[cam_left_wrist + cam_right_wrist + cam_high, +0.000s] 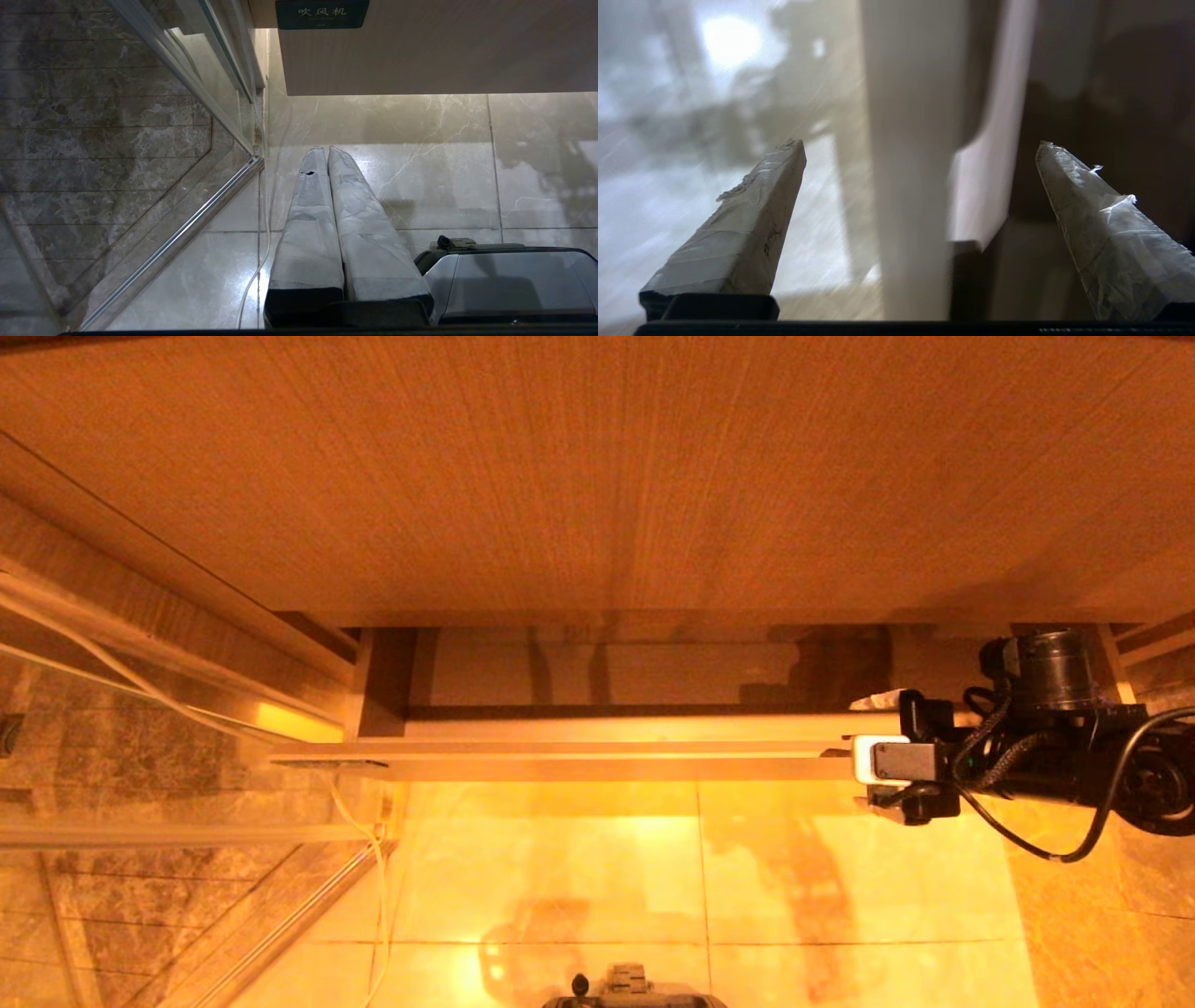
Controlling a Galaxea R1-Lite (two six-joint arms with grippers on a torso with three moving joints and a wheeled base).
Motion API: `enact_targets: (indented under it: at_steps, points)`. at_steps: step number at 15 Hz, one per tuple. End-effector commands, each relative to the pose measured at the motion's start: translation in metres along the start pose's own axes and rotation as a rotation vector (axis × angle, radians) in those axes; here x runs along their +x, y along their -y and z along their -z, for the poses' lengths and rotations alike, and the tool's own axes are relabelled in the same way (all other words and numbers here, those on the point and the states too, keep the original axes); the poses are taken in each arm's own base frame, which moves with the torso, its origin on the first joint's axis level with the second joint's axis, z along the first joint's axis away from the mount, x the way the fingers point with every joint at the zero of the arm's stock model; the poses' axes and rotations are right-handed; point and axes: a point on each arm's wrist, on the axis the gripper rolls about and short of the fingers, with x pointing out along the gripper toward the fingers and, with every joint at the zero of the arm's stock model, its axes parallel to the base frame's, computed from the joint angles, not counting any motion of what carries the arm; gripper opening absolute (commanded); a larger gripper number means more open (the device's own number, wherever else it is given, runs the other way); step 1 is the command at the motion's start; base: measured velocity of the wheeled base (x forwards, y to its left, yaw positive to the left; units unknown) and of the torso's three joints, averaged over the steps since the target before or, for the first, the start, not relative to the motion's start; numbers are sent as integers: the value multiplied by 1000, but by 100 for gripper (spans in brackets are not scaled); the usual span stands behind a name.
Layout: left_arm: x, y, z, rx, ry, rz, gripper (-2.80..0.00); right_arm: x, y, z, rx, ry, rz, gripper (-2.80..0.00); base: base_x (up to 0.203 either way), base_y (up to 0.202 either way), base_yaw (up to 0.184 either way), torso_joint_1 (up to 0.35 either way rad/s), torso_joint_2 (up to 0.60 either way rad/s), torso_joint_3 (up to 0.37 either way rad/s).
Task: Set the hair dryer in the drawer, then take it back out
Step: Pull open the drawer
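Observation:
The drawer (pixel 560 758) stands pulled out from under the wood-grain counter (pixel 597 476), and the part of its inside that shows is bare. The hair dryer is out of view. My right gripper (pixel 864 751) is open at the drawer's right end and points along its front. One fingertip (pixel 876 700) is inside the drawer; the other is outside, over the floor. In the right wrist view the drawer front (pixel 915 186) runs between the spread fingers of the right gripper (pixel 920 143). My left gripper (pixel 325 149) hangs shut and empty over the floor tiles.
A glass shower door (pixel 140 709) with a metal frame stands at the left, and a thin white cord (pixel 378 868) hangs beside it. A dark label (pixel 322 13) is on the drawer front. My base (pixel 635 989) is on the glossy tiled floor below.

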Motion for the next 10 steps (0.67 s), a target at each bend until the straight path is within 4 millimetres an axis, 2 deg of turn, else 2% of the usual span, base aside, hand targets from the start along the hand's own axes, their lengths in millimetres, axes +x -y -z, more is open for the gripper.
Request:
enact_targets:
  at_steps: [1, 5, 10]
  points:
    - [0, 0, 0, 0, 0, -1, -280, -16, 0, -1, -2, -17, -9, 0, 0, 0, 0, 0, 0, 0]
    - [0, 0, 0, 0, 0, -1, -280, -50, -11, -3, 26, -67, -77, 0, 0, 0, 0, 0, 0, 0]
    - [0, 0, 0, 0, 1, -1, -280, -102, -8, -14, 151, -68, -22, 0, 0, 0, 0, 0, 0, 0]
